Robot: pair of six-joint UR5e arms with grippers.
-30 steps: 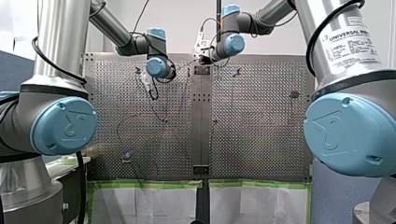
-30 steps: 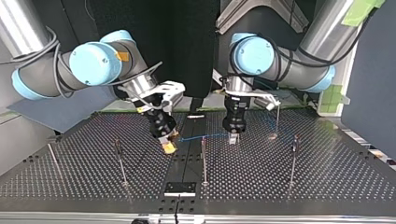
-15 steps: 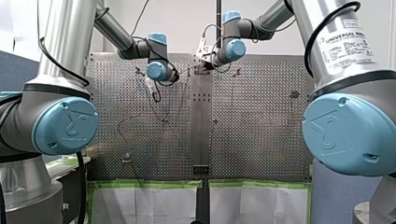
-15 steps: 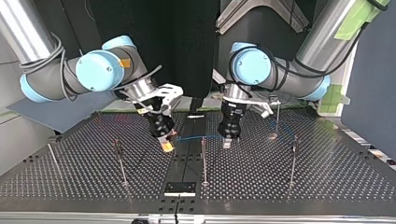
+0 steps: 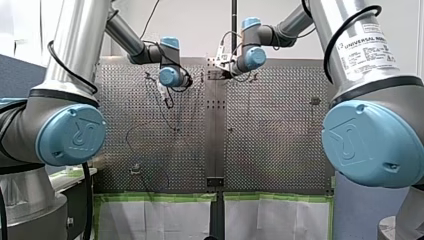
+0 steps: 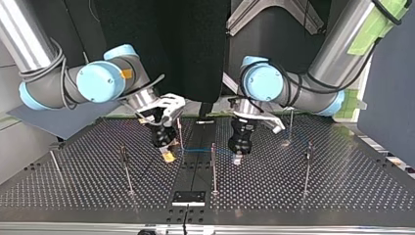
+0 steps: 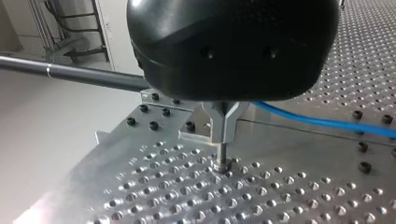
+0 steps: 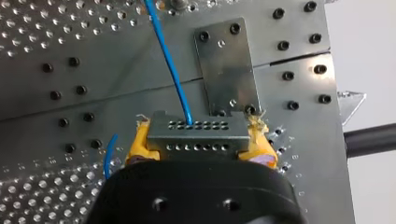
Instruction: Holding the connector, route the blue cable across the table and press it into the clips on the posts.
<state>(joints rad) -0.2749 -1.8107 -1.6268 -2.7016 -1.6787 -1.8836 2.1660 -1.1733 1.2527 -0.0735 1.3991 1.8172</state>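
Over the perforated desk [image 6: 303, 196], my right end effector [image 6: 169, 156] is clamping the connector [image 8: 196, 134], probably to steer the blue cable [image 8: 169, 60] running ahead of it. My left end effector [image 7: 223, 133], fingers together, is holding that cable.

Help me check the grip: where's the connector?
Right wrist view: the connector is clamped between my right gripper's yellow pads, blue cable leading ahead from it.
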